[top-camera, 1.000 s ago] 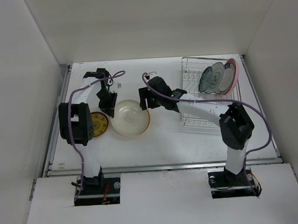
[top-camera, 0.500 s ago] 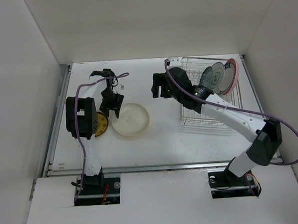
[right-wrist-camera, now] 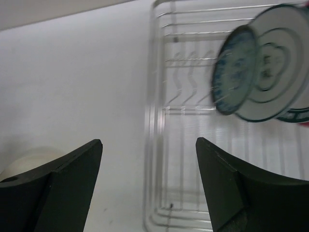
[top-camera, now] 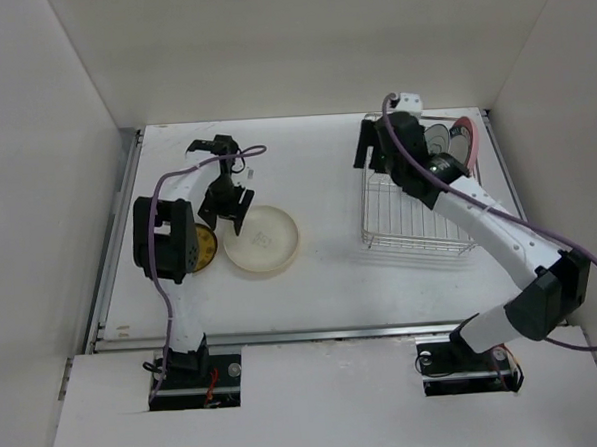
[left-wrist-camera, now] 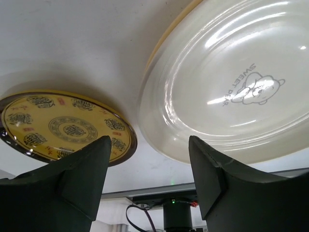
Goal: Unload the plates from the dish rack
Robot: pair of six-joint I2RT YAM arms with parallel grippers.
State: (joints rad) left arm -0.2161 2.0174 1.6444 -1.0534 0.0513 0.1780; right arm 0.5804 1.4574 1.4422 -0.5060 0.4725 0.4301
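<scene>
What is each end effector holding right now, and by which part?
Nothing is held. The left end effector is open over the edge of the cream plate, gripping nothing. The right end effector is open and empty by the dish rack.

The cream plate [left-wrist-camera: 227, 87] is glazed a pale cream-yellow and printed with a grey bear and the grey words "SWEET BEAR". The yellow plate [left-wrist-camera: 63, 128] is edged by a dark rim and patterned with dark round medallions and small red marks. The small plate [right-wrist-camera: 234, 70] is covered in a blurred teal-blue pattern. The white plate [right-wrist-camera: 277, 67] is ringed in dark teal, and a flower-like outline is drawn at its centre. The pink plate [top-camera: 468, 147] is seen as pink at its rim. The dish rack [right-wrist-camera: 183, 121] is made of silver wire. The desk [top-camera: 331, 272] is white. The left hand [left-wrist-camera: 149, 140] and right hand [right-wrist-camera: 148, 141] are black.
</scene>
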